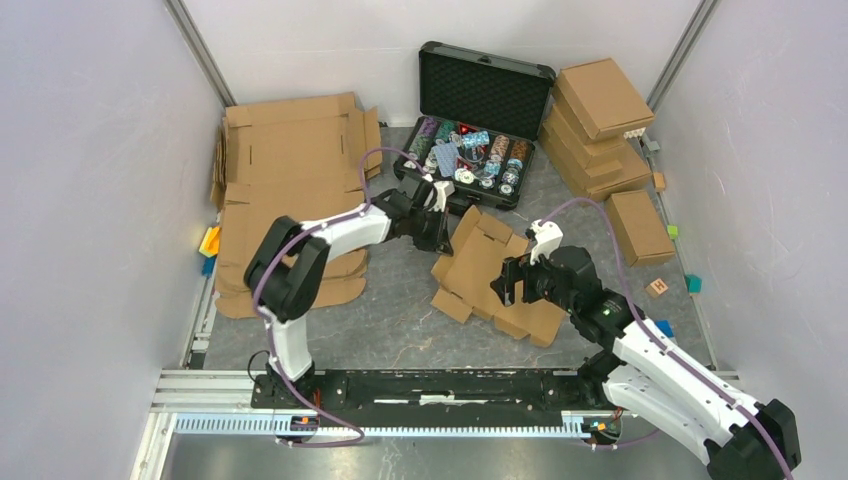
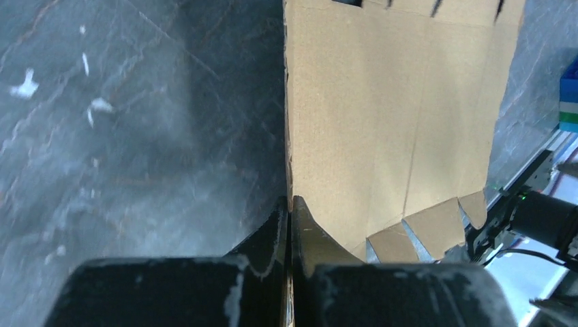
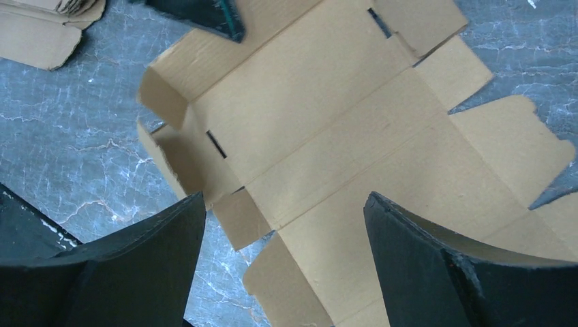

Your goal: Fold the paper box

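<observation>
The paper box (image 1: pixel 485 268) lies mostly unfolded on the grey table, with its far-left flaps raised. My left gripper (image 1: pixel 445 232) is shut on the box's left edge. In the left wrist view its fingertips (image 2: pixel 290 208) pinch the thin cardboard edge, and the box panel (image 2: pixel 388 116) stretches away to the right. My right gripper (image 1: pixel 508 285) is open and hovers just above the box's right half. In the right wrist view its gripper (image 3: pixel 283 225) is spread wide and holds nothing, with the box (image 3: pixel 327 129) below it.
An open black case (image 1: pixel 484 95) of poker chips stands behind the box. Folded brown boxes (image 1: pixel 600 120) are stacked at the back right, one more (image 1: pixel 638 225) beside them. Large cardboard sheets (image 1: pixel 290 170) lie at left. Small coloured blocks (image 1: pixel 210 240) sit along both sides.
</observation>
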